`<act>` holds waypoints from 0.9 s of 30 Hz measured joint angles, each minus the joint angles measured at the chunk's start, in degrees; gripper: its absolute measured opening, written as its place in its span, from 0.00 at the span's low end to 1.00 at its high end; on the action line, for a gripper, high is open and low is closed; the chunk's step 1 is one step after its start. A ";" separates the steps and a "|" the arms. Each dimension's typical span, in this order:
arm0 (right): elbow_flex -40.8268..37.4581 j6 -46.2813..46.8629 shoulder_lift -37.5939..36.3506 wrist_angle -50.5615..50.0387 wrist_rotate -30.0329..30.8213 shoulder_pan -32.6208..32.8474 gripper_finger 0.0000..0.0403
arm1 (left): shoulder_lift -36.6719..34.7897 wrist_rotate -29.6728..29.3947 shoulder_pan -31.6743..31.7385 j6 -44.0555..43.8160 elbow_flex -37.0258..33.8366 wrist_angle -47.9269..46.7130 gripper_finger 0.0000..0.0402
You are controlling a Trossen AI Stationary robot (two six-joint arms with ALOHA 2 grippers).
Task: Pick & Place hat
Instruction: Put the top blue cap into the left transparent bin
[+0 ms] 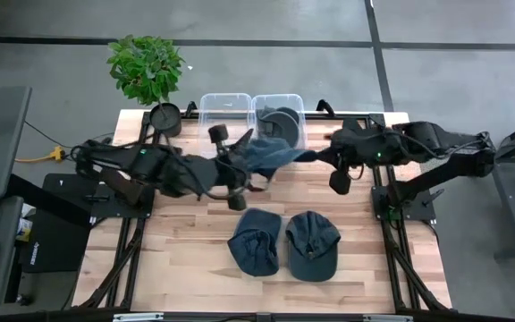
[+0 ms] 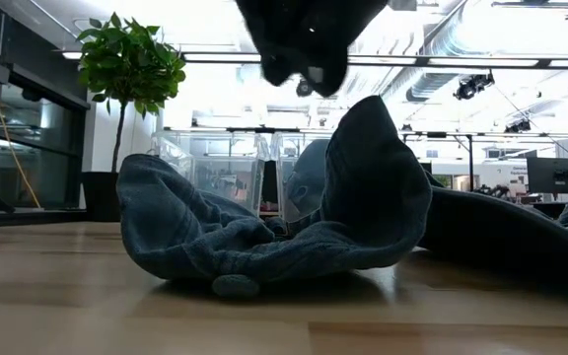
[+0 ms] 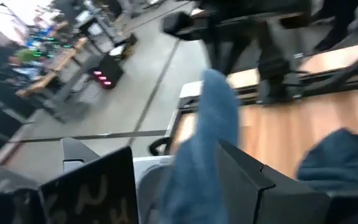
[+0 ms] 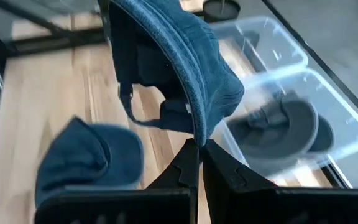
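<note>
Right claw (image 4: 199, 149) clamped on floppy blue denim hat (image 4: 179, 56); left claw (image 1: 250, 174) can't tell. Better centre over clear plastic bin (image 1: 280, 116) before dropping.

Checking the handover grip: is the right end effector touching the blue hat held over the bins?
Touching. In the right wrist view the right end effector has its fingers pinched shut on the edge of the hat, which hangs from them.

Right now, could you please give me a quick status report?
Right gripper shut on held hat beside bins. Left gripper at hat, grip unclear. Two hats on table.
</note>
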 joint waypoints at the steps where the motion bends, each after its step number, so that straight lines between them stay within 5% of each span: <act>1: 0.00 -0.67 0.00 1.32 -0.66 -0.94 0.00 | -0.98 0.97 -0.45 -0.70 -0.12 -0.45 0.26; 15: 0.04 -2.25 4.92 21.20 -20.40 -17.93 0.00 | -9.95 6.41 -5.14 -2.71 -0.23 -3.61 0.13; 27: 0.04 0.85 16.03 30.34 -27.20 -26.82 0.00 | -15.11 17.28 -8.02 -4.06 -0.18 -8.93 0.01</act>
